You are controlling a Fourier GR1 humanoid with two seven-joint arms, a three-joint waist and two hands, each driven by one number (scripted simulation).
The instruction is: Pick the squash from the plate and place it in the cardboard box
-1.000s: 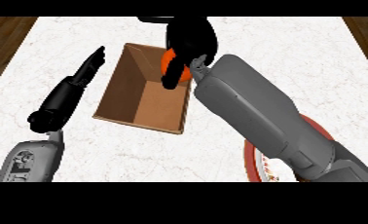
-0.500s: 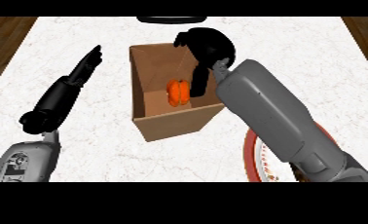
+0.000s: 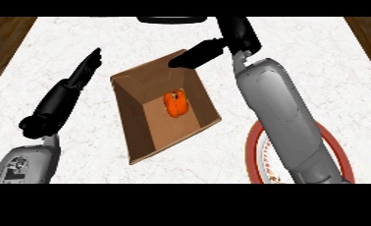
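Observation:
An orange squash [image 3: 176, 103] lies on the floor of the brown cardboard box [image 3: 138, 122], which sits tilted on the counter's middle. My right hand [image 3: 233, 37] is above the box's far right corner, fingers relaxed and holding nothing, thumb stretched out over the box's rim. My left hand [image 3: 69, 92] rests left of the box with straight fingers pointing away from me. A red-rimmed plate [image 3: 255, 158] shows at the lower right, mostly hidden by my right forearm.
A dark object [image 3: 172, 19] lies at the counter's far edge. The white marble counter [image 3: 304, 58] meets a wooden floor at both far corners.
My right hand let go of the squash, which now lies in the box, and lifted away to the right. The box has turned and shifted on the counter.

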